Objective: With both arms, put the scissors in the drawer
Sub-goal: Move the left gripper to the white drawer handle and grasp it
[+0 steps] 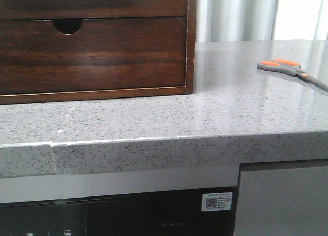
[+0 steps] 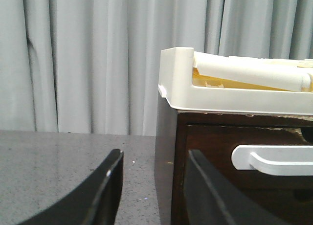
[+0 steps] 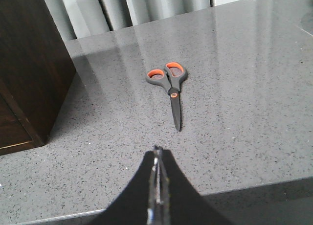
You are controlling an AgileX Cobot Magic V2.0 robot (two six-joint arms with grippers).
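Right gripper (image 3: 157,154), fingers pressed together and empty, points at the scissors (image 3: 168,85) lying flat on the grey countertop (image 1: 215,107) beside the wooden drawer unit (image 1: 92,46), while the left gripper (image 2: 154,186), spread wide and empty, faces the white-handled drawer (image 2: 244,156), seemingly to open it.

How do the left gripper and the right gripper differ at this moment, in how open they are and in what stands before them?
The left gripper is open, with a wide gap between its fingers, whereas the right gripper is shut, fingertips together. The left gripper faces the corner of the dark wooden cabinet with a white handle; the right gripper faces the scissors lying flat on the grey counter. Both have black fingers and hold nothing.
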